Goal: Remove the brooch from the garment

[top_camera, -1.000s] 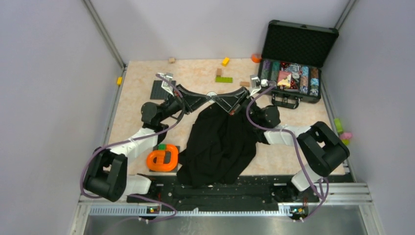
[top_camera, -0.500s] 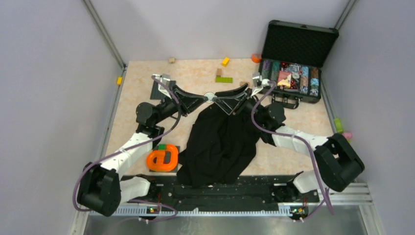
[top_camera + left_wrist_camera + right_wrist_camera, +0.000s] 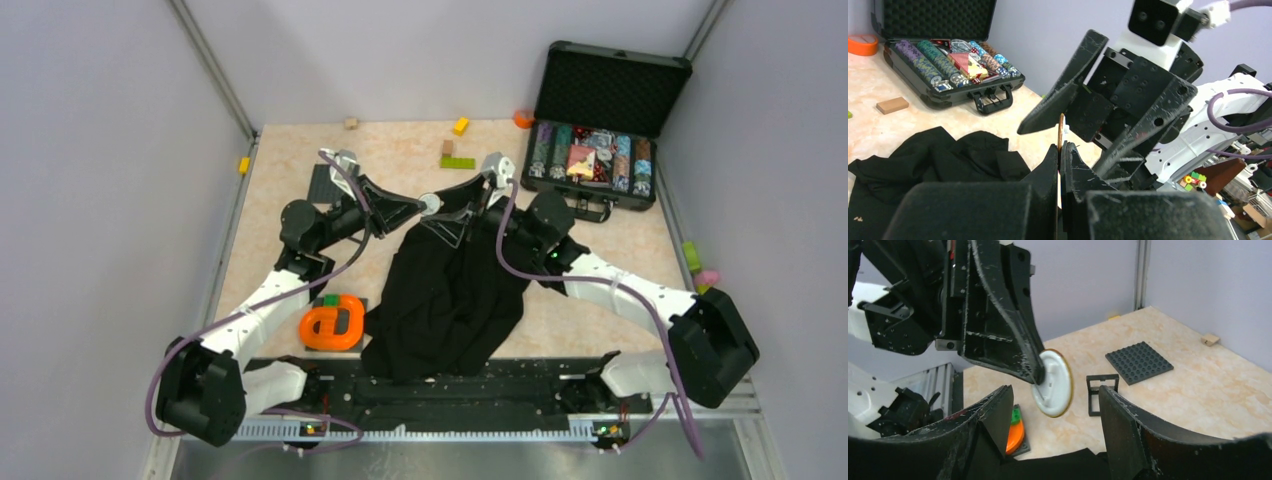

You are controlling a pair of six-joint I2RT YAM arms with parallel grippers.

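The brooch [image 3: 1053, 383], a small white disc with a gold rim, hangs in the air, pinched edge-on in my left gripper [image 3: 1060, 147], which is shut on it. From above, the brooch [image 3: 430, 203] sits just past the far edge of the garment [image 3: 450, 290], a crumpled black cloth lying on the table. The brooch touches no cloth in the right wrist view. My right gripper [image 3: 1054, 388] is open, its jaws spread either side of the disc without touching it, above the garment's edge [image 3: 1058, 465]. Seen from above, the right gripper [image 3: 450, 212] faces the left one.
An open black case [image 3: 600, 150] of stacked chips stands at the back right. A grey studded plate [image 3: 1138, 361] and a small black frame [image 3: 1096, 392] lie behind the left arm. An orange piece [image 3: 335, 322] sits near left; small blocks [image 3: 458, 162] lie far centre.
My right gripper has opened and stayed nearly in place. The left gripper stays shut on the brooch, almost still.
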